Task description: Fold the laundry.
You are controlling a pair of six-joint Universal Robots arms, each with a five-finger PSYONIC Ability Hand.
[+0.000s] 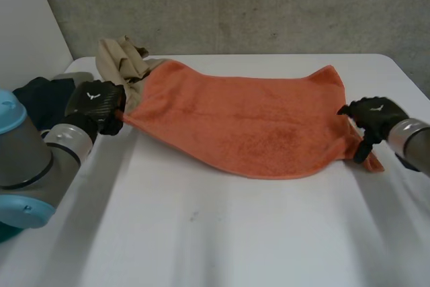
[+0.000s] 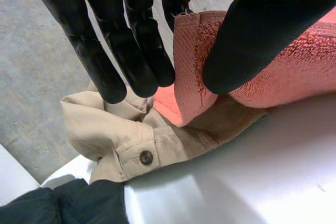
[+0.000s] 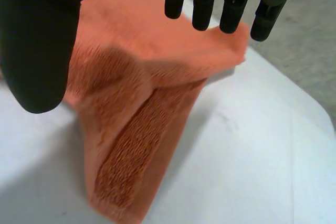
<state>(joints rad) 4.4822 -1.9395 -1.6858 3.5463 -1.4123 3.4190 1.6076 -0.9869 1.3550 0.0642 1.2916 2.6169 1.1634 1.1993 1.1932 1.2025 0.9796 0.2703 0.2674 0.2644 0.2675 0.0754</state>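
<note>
An orange towel (image 1: 242,122) lies spread across the far half of the white table (image 1: 222,233). My left hand (image 1: 94,102) is at its left near corner. In the left wrist view that hand (image 2: 131,51) pinches the towel's hemmed corner (image 2: 189,61) between thumb and fingers. My right hand (image 1: 373,115) is at the towel's right edge. In the right wrist view its fingers (image 3: 205,3) are straight and apart from the thumb, just above the towel's corner (image 3: 136,103), which droops in a fold onto the table.
A beige buttoned garment (image 1: 117,58) lies bunched behind the towel's left end, partly under it (image 2: 121,135). A dark garment (image 1: 40,99) sits at the table's left edge beside my left arm. The near half of the table is bare.
</note>
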